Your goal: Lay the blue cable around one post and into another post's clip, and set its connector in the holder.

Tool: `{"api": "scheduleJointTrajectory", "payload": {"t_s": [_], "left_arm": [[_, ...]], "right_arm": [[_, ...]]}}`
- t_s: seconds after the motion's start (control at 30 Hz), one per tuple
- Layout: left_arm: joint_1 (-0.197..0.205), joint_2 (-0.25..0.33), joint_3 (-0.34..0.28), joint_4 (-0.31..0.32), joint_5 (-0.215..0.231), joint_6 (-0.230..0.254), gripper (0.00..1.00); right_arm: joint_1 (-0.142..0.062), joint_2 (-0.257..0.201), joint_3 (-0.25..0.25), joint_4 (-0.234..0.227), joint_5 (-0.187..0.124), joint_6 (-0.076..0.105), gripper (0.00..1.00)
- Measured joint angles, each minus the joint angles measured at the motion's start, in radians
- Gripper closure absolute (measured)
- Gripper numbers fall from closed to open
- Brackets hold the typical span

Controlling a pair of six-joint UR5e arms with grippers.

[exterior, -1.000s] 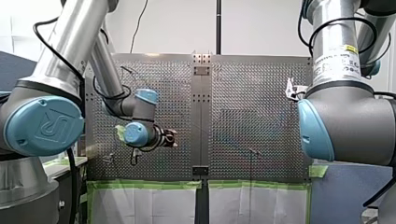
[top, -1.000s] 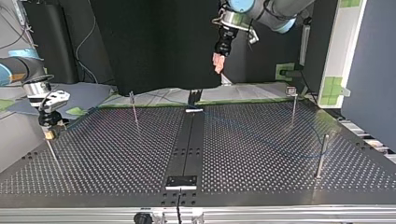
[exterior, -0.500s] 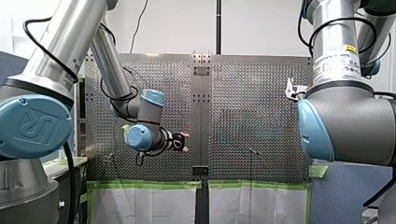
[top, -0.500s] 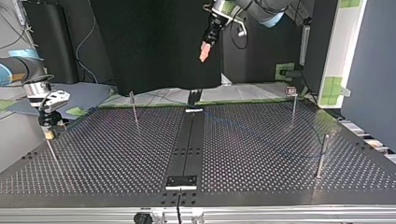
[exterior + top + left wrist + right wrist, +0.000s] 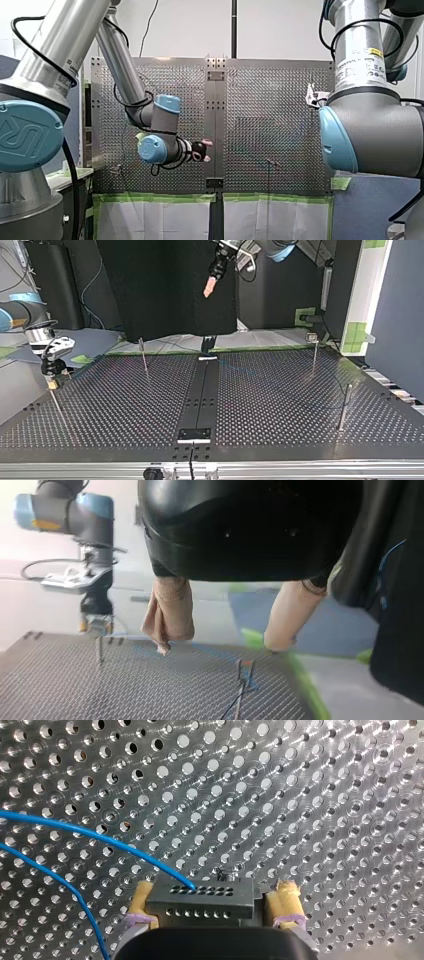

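The blue cable (image 5: 75,827) runs over the perforated plate into a black connector (image 5: 200,900). The connector sits between the yellow pads (image 5: 286,900) of my right gripper (image 5: 214,889), which stands open around it with a small gap at one pad. In the top view my right gripper (image 5: 51,381) rests over a thin post (image 5: 56,407) at the left edge. My left gripper (image 5: 209,286) hangs high above the table's far side, open and empty. Its beige pads (image 5: 169,615) are spread in the left wrist view. Faint cable (image 5: 240,370) lies on the plate.
Thin posts stand on the plate at the top view's left middle (image 5: 144,357), far right (image 5: 314,352) and near right (image 5: 344,407). A clip post (image 5: 244,672) with cable at it shows under my left gripper (image 5: 220,647). A black strip (image 5: 200,400) runs down the table's middle.
My left arm has risen and swung toward the front view's middle, leftward and up in the top view. My right arm and the connector have not moved.
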Motion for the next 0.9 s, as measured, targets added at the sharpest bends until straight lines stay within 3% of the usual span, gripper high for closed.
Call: {"api": "scheduleJointTrajectory", "payload": {"t_s": [0.33,0.73,0.9], "left_arm": [[0.079,0.0,0.004,0.065,-0.088,-0.074,0.0],[0.191,0.0,-0.001,0.03,-0.164,-0.038,0.0],[0.217,0.0,0.0,0.021,-0.178,-0.032,0.0]], "right_arm": [[0.0,0.0,0.0,0.0,0.0,0.0,0.0],[0.0,0.0,0.0,0.0,0.0,0.0,0.0],[0.0,0.0,0.0,0.0,0.0,0.0,0.0]]}}
